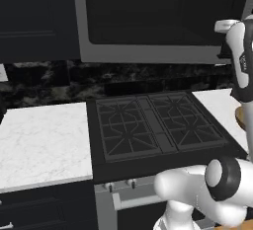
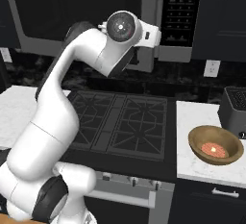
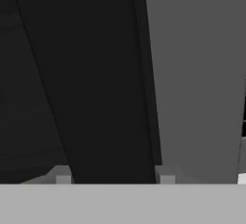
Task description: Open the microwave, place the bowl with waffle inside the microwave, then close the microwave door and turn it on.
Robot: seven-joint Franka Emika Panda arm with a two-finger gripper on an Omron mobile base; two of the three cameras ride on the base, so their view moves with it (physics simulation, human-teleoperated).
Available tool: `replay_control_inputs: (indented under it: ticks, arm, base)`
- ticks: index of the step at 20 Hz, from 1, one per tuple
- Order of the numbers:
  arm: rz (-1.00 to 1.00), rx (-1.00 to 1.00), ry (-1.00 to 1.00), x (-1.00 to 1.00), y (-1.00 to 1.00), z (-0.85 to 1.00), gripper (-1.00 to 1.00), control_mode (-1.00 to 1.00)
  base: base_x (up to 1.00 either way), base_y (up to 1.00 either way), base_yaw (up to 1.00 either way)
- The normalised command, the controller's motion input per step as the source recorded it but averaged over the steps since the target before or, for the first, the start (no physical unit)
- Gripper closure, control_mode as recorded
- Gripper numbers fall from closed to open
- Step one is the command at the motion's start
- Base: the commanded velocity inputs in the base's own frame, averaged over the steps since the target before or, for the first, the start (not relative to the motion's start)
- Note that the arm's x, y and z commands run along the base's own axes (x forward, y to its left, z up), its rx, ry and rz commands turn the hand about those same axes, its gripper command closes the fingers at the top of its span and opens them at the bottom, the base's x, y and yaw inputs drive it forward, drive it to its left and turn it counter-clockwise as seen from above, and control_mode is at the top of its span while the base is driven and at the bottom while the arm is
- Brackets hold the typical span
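The grey steel-framed microwave with dark glass is cut off by the top edge. The small round tan wooden bowl shows as a sliver behind the arm.

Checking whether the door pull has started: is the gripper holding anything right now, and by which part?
It cannot be told. The gripper is right at the microwave door's black handle, one fingertip on each side of it, but contact isn't visible.

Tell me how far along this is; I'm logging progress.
Nothing looks finished. The microwave door looks slightly open, and the claw is up against its handle. The bowl with the waffle sits on the counter; loading, closing and starting remain.
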Motion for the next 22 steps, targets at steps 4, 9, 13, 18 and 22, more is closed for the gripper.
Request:
replay_control_inputs:
  ticks: [4, 9, 13, 18, 22]
  arm:
    - [0.00, 0.00, -0.02, -1.00, 0.45, 0.64, 1.00, -1.00]
    - [0.00, 0.00, 0.01, -1.00, 0.53, 0.73, 1.00, -1.00]
    - [-0.02, 0.00, 0.00, -1.00, 0.38, 0.60, 1.00, -1.00]
    - [-0.05, -0.05, -0.10, -1.00, 0.48, 0.42, 1.00, -1.00]
    - [-0.05, -0.14, -0.13, -1.00, 0.68, 0.28, 1.00, -1.00]
  base:
    - [0.00, 0.00, 0.00]
    - [0.00, 0.00, 0.00]
    - [0.00, 0.00, 0.00]
    - [0.00, 0.00, 0.00]
    - [0.00, 0.00, 0.00]
